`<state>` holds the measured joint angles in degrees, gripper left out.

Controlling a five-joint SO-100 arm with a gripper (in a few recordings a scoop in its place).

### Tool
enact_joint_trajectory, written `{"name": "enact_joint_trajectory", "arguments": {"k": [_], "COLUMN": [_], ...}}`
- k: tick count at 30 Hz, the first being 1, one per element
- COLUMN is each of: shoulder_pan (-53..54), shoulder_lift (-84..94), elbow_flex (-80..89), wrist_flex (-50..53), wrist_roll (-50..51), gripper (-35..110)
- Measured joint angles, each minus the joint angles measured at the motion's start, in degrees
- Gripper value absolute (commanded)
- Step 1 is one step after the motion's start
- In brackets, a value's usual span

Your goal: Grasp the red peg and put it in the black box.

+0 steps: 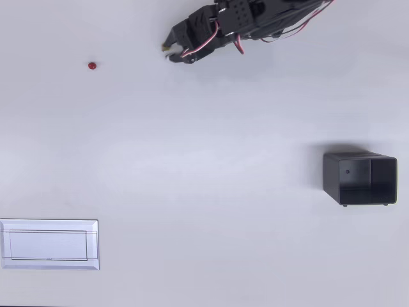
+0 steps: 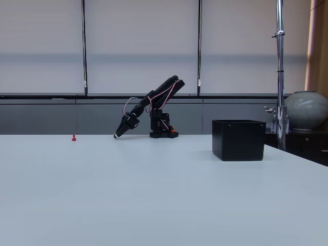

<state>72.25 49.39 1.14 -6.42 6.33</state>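
In the overhead view the red peg (image 1: 92,65) stands free on the white surface (image 1: 204,141), well left of the fingers (image 1: 167,51) — whose gap I cannot make out — with the black box (image 1: 360,178) far to the right.

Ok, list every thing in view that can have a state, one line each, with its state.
red peg: standing free on the table, not gripped, left of the gripper in the overhead view.
black box: upright, open at the top, nothing seen inside.
gripper: low near the table, holding nothing; open or shut cannot be told.
white tray: lying flat, nothing on it.
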Motion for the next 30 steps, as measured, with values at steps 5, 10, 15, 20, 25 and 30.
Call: {"name": "enact_joint_trajectory", "arguments": {"k": [5,10,15,20,25,30], "shoulder_pan": [0.97,2.11,1.93,1.93,2.11,2.55], "shoulder_lift": [8.17,16.52,28.04,34.19,37.35,41.66], "elbow_flex": [0.09,1.58,6.94,9.05,11.69,16.35], "wrist_flex": [-11.95,-18.02,-27.25,-33.75,-34.80,-35.33], "wrist_roll": [-3.69,-4.48,-6.33,-7.65,-8.35,-9.05], "gripper": [7,7,18,20,21,20]}}
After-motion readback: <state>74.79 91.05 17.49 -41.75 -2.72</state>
